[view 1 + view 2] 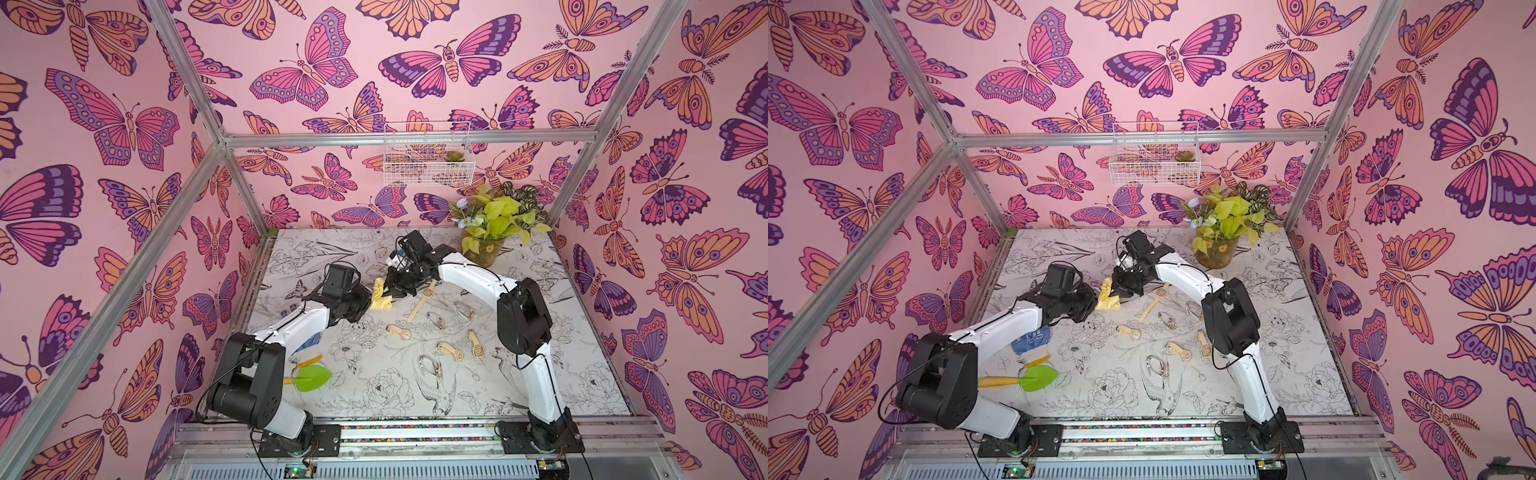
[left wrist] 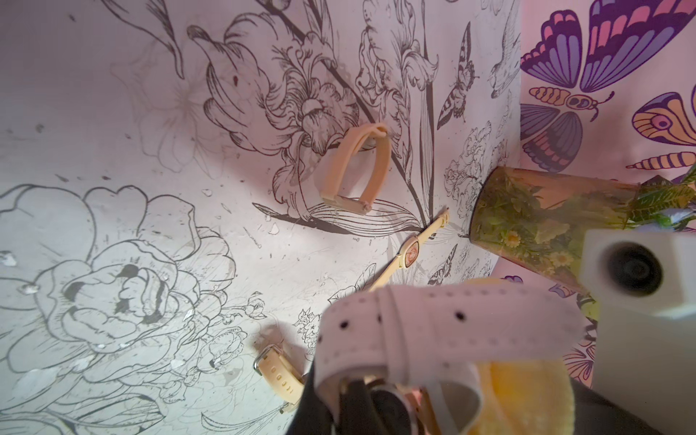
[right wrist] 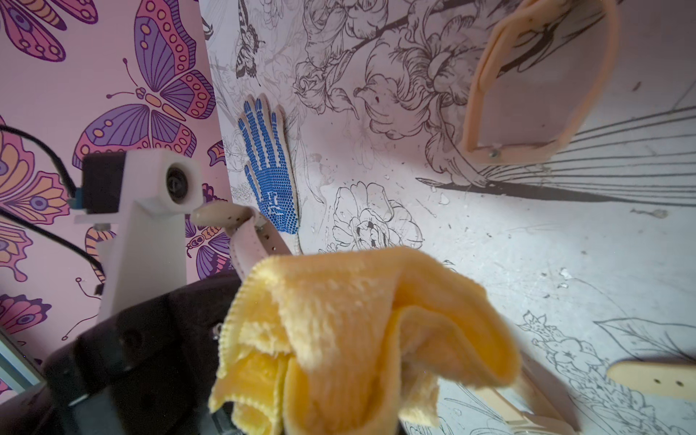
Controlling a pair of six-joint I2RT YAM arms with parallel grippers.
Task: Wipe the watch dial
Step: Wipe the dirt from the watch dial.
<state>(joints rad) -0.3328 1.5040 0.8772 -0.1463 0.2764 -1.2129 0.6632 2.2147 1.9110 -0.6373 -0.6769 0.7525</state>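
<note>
Pink butterfly walls [image 1: 104, 124]; scuffed floral-print table [image 1: 374, 399]. Mid-table, toward the far side: left gripper [image 1: 367, 297] clamped on pale-strapped watch [image 2: 433, 320], off the surface. Yellow cloth [image 1: 380, 305] just beside, pinched by right gripper [image 1: 390, 289]. Spare watches [image 1: 451, 351] lie right.

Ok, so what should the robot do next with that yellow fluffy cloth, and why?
Probably nudge the fluffy yellow cloth, clamped in the right gripper, onto the pale perforated-strap watch that the left gripper holds. They sit close together, but I can't see the dial.
</note>
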